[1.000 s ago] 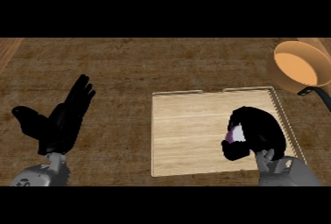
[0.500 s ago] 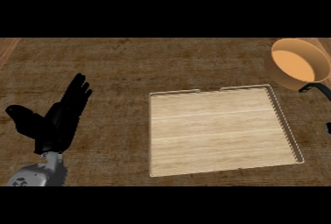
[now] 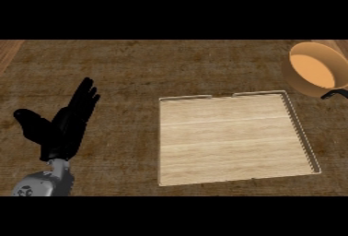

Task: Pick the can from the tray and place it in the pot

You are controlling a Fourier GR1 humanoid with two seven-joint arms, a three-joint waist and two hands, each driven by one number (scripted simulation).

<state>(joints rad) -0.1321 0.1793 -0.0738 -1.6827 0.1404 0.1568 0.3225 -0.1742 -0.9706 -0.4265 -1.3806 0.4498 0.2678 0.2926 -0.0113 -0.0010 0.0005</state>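
Note:
A light wooden tray (image 3: 234, 136) with a thin raised rim lies on the dark counter right of centre, and nothing lies on it. An orange pot (image 3: 314, 68) with a black handle stands at the upper right edge, partly cut off. No can shows anywhere. My left hand (image 3: 65, 126) rests open at the left, fingers straight and pointing up, well away from the tray. The right hand is out of view.
The dark wood-grain counter (image 3: 149, 69) spreads around the tray. A lighter strip of the counter's edge (image 3: 5, 50) shows at the far upper left.
One second ago the right hand was over the tray's right side, curled round the can. It then left the view with the can; the tray has been bare since. The left hand has barely moved.

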